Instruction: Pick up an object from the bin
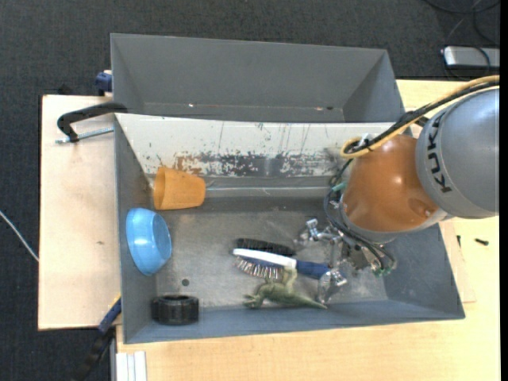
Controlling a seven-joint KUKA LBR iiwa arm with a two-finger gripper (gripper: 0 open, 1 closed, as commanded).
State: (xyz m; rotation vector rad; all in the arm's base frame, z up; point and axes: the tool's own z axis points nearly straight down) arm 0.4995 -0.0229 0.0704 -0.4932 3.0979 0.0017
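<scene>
My gripper (327, 254) hangs low over the right part of the bin floor, its metal fingers spread apart. Just under and left of the fingertips lies a white brush with a blue handle (274, 262), its blue end reaching between the fingers. A black comb-like piece (264, 247) lies right behind the brush. In front of it, near the bin's front wall, sprawls a green toy lizard (282, 297).
An orange cup (178, 189) lies on its side at the back left. A blue bowl (148, 240) leans against the left wall. A black ring (175, 309) sits in the front left corner. The arm's orange cover hangs over the right side.
</scene>
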